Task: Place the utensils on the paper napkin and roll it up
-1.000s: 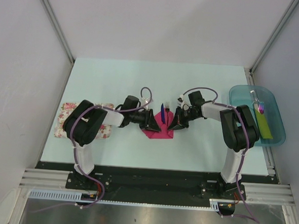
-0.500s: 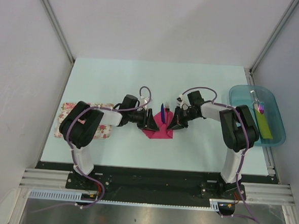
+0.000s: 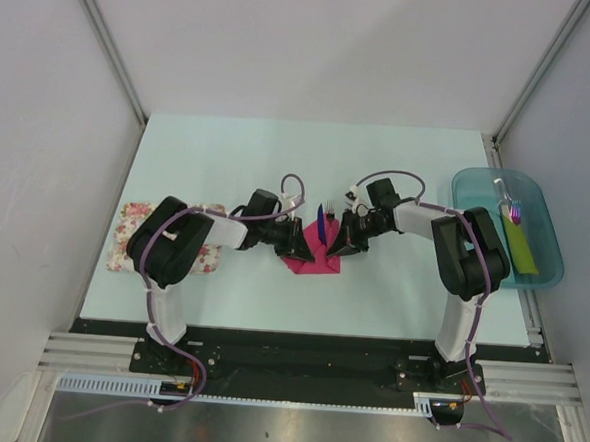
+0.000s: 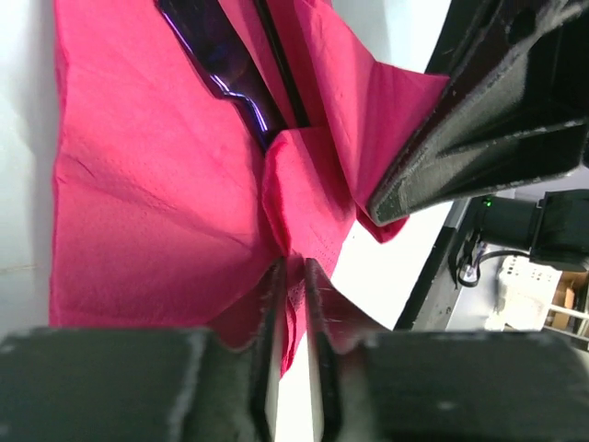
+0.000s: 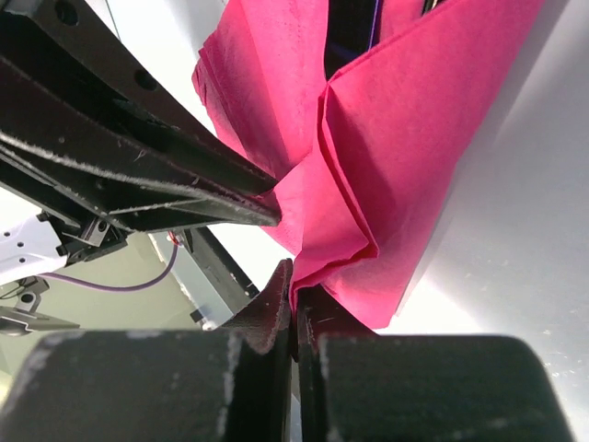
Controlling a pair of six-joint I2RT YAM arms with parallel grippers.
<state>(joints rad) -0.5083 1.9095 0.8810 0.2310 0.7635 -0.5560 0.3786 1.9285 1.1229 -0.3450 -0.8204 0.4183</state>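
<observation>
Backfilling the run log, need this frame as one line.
phase: napkin fold | left gripper: shut on paper napkin | right gripper: shut on paper napkin | utensils: on paper napkin, partly covered

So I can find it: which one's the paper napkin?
Look at the middle of the pale green table, between the left gripper and right gripper. The plain magenta-pink paper napkin is pinched there; the far-left cloth is white with flowers.
</observation>
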